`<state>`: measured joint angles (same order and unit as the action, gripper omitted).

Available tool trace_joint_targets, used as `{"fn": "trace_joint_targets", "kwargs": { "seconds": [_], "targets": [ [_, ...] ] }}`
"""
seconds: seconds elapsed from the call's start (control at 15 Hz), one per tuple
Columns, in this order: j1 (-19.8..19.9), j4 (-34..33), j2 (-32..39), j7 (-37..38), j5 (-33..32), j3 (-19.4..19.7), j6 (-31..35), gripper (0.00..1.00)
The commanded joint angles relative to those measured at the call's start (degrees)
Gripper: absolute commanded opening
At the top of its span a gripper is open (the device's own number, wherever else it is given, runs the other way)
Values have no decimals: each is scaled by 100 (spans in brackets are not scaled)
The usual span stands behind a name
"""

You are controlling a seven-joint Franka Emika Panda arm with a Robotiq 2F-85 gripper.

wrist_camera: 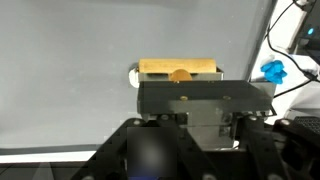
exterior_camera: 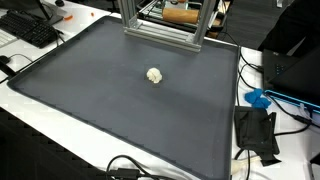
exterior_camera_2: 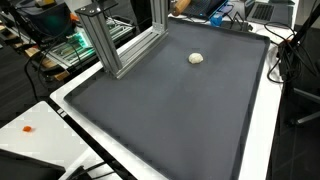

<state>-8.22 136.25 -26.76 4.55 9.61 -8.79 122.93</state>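
Note:
My gripper [wrist_camera: 196, 118] shows only in the wrist view, as dark linkages filling the bottom of the frame below a dark block with a grey part under it. Its fingertips are not clear, so I cannot tell whether it is open or shut. Just beyond the dark block is a tan wooden piece [wrist_camera: 178, 68] with an orange spot. A small whitish ball [exterior_camera: 154, 75] lies near the middle of the dark mat [exterior_camera: 90, 90] and shows in both exterior views [exterior_camera_2: 196, 58]. Its edge peeks out left of the wooden piece [wrist_camera: 133, 74]. The arm is out of both exterior views.
An aluminium frame [exterior_camera: 160, 25] stands at the mat's far edge, also in an exterior view [exterior_camera_2: 115, 45]. A blue object [exterior_camera: 258, 98] and a black device [exterior_camera: 256, 132] with cables lie beside the mat. A keyboard [exterior_camera: 30, 28] sits on the white table.

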Motion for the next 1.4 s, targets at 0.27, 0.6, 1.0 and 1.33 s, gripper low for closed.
{"fn": "trace_joint_targets", "kwargs": {
  "seconds": [0.27,0.6,1.0,1.33],
  "targets": [
    [-50,-212,756,-128,-220,-36,711,48],
    [-49,-219,776,-129,-219,-31,711,23],
    [-47,-425,1667,99,93,-36,1445,23],
    [88,-769,2354,818,-215,-39,1634,23]
  ]
}}
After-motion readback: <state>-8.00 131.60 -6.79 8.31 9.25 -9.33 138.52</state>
